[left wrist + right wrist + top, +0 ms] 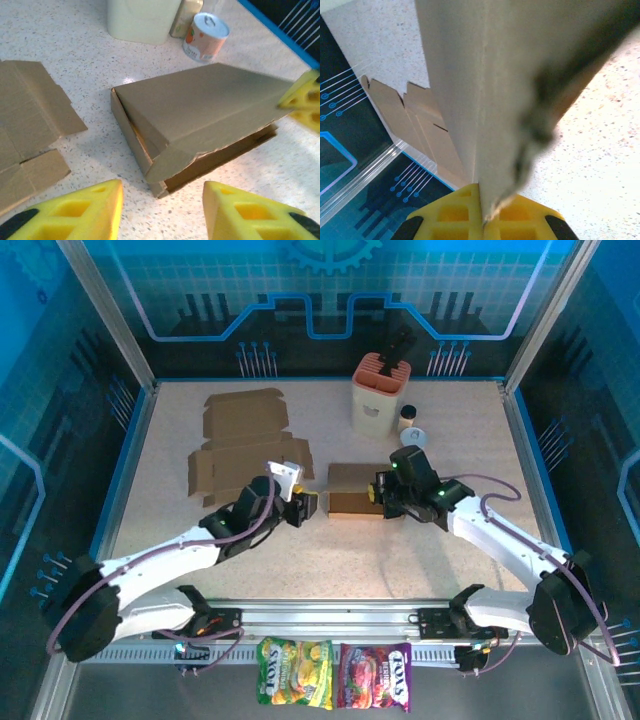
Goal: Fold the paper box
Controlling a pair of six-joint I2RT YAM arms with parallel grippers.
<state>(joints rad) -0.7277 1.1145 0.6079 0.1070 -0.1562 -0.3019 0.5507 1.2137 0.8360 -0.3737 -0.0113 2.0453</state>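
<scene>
A half-folded brown paper box [352,490] lies in the middle of the table, its lid flap [200,107] raised and slanting over the base. My right gripper [380,492] is shut on the right end of that flap [485,115], the cardboard edge pinched between its yellow fingers [455,212]. My left gripper [308,508] stands open just left of the box, its yellow fingertips [95,210] apart well above the table, clear of the box. Nothing lies between them.
Flat unfolded cardboard blanks [245,440] lie at the back left. A cream holder [380,395], a small bottle [408,418] and a can [205,37] stand behind the box. Two candy bags [335,675] rest in front of the rail.
</scene>
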